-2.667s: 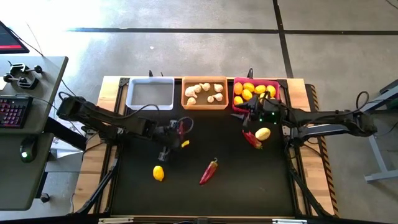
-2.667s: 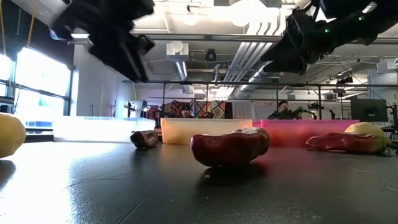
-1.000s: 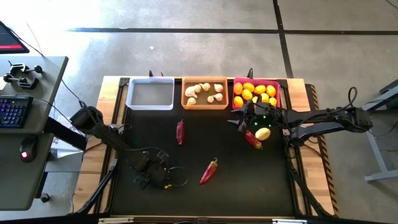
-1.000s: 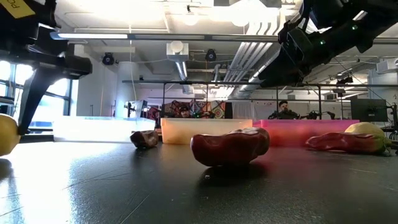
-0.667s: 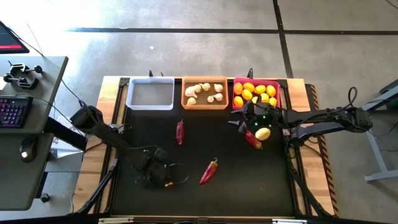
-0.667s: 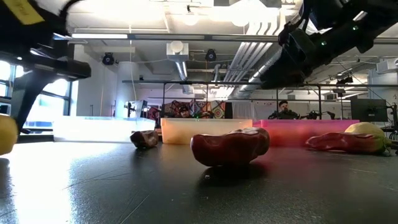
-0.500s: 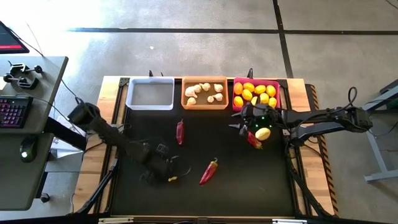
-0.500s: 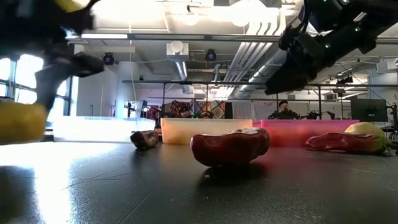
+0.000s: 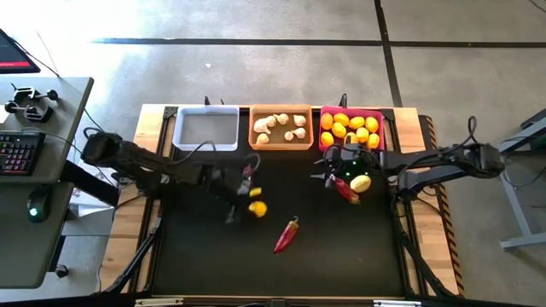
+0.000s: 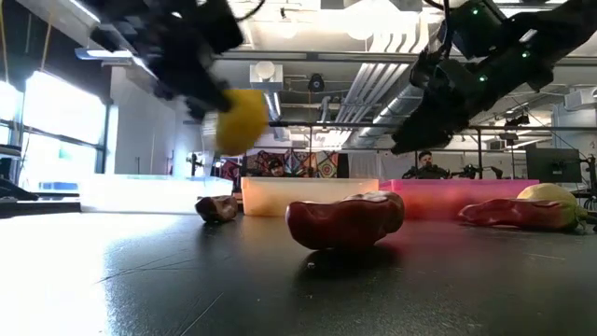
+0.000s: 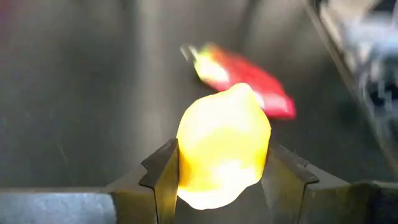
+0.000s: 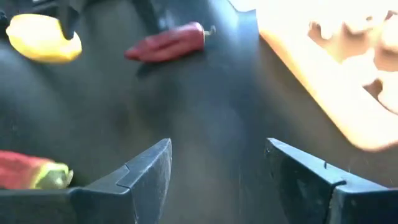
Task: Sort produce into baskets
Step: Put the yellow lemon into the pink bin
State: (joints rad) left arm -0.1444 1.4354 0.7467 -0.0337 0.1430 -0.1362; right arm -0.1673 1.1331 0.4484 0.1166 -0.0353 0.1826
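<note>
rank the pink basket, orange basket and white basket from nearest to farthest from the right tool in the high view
Measured from the right tool, open over the mat:
1. pink basket, just beyond it at the table's far right.
2. orange basket, far middle.
3. white basket, far left, farthest.

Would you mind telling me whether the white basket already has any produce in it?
No, in the high view the white basket shows only its bare floor, while the garlic sits in the orange basket beside it.
</note>
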